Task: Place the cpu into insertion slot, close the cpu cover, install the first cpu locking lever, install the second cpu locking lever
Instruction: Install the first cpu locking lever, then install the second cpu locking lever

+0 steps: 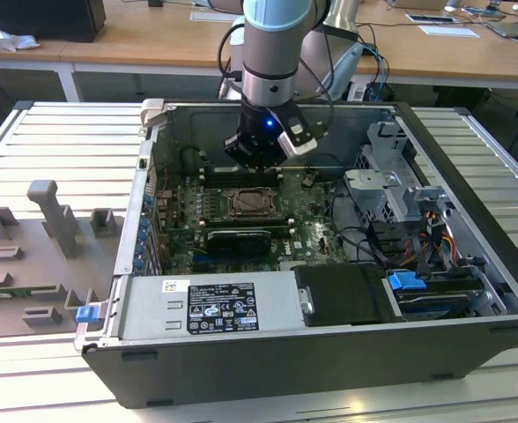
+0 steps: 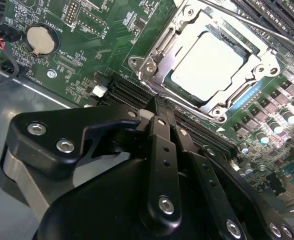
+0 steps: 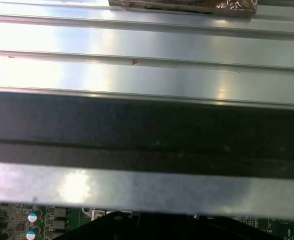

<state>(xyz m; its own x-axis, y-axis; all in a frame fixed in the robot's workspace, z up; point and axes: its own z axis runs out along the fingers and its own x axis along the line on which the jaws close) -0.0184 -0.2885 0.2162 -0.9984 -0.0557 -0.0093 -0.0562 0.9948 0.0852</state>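
Observation:
In the second wrist view the cpu [image 2: 209,65] lies flat in the insertion slot [image 2: 247,95], its pale metal top showing through the cut-out of the silver cpu cover [image 2: 267,62], which lies down over it. A thin lever rod [image 2: 257,22] runs along the socket's far side. My gripper [image 2: 157,102] is shut with nothing between its black fingers, its tips just off the socket's corner. In the exterior view the gripper [image 1: 257,166] hangs just behind the insertion slot [image 1: 246,204] inside the open computer case.
A black graphics card [image 1: 234,238] lies in front of the socket, with the power supply [image 1: 210,304] nearer. A drive cage [image 1: 391,189] and cables stand on the exterior view's right. Memory slots [image 2: 129,92] flank the socket. The case wall [image 3: 147,125] is close by.

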